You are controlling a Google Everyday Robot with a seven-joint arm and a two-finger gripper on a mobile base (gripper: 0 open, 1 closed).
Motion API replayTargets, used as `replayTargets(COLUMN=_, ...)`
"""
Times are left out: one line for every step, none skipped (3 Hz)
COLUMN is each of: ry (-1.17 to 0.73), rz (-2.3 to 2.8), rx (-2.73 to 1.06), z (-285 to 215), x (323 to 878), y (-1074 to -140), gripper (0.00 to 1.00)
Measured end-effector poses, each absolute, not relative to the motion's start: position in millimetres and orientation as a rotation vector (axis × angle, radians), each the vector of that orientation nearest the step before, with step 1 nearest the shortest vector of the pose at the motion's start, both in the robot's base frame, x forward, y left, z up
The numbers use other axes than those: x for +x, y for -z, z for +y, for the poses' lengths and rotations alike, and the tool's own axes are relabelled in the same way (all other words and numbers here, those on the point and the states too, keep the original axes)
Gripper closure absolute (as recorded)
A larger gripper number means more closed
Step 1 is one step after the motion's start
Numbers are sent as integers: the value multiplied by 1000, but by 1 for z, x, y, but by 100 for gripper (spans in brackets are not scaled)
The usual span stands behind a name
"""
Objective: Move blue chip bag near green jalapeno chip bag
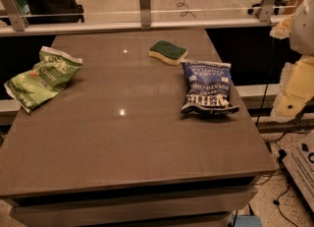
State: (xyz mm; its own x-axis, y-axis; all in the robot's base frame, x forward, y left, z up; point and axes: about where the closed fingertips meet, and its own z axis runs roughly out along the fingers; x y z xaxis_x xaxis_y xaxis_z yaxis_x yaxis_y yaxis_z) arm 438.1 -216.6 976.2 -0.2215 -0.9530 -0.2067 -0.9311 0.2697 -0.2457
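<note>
Arm drawn in at the right edge of the view, gripper hanging low.

The robot's arm (pixel 301 30) shows only in part along the right border. A pale, rounded upper segment sits near the top and is cut off by the frame. A small light piece juts leftward from it. Beneath it, a cream-yellow segment slants down and to the left. That segment is one of the fingers of the gripper, which is pointing downward and hanging free in the air. The rest of the arm lies out of view.
</note>
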Motion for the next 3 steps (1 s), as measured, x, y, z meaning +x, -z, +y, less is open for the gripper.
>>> replayTargets(ry=104, rz=2222, rx=-1716, z=-216, x=439, y=-978, gripper=0)
replayTargets(ry=83, rz=2212, rx=-1671, z=-211, x=451, y=-964, gripper=0)
replayTargets(ry=40, rz=2178, rx=-1590, z=-192, x=482, y=-929, gripper=0)
